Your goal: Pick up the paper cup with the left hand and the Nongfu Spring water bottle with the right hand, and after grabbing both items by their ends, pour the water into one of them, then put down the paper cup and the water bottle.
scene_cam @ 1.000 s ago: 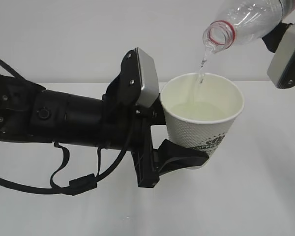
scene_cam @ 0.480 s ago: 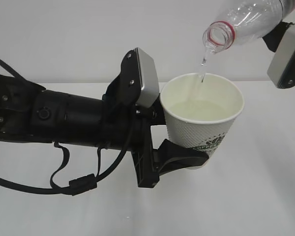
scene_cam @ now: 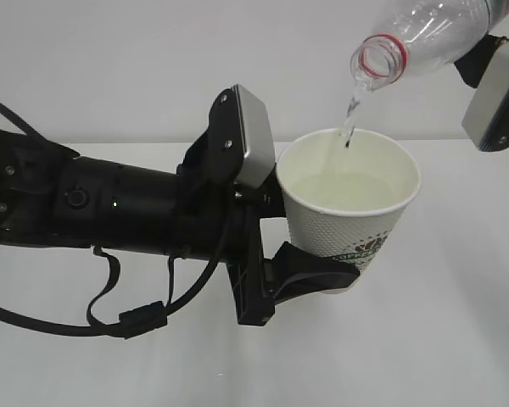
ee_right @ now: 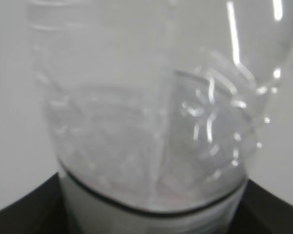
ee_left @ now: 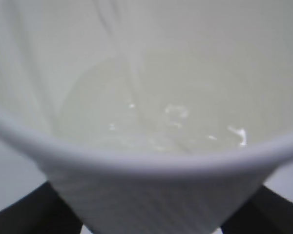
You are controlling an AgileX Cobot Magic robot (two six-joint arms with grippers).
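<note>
tilted bottle [scene_cam: 424, 34] over half-full cup [scene_cam: 349, 212]

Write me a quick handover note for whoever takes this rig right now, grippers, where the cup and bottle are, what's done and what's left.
Left hand: shut on the paper cup, gripping low on its wall, cup upright and clear of the table.
Right hand: holds the Nongfu Spring water bottle, tipped mouth-down above the cup.
Done: both picked up; water already pooled in the cup, a thin stream falling from the bottle mouth.
Left: finish the pour, right the bottle, set cup and bottle down.
</note>
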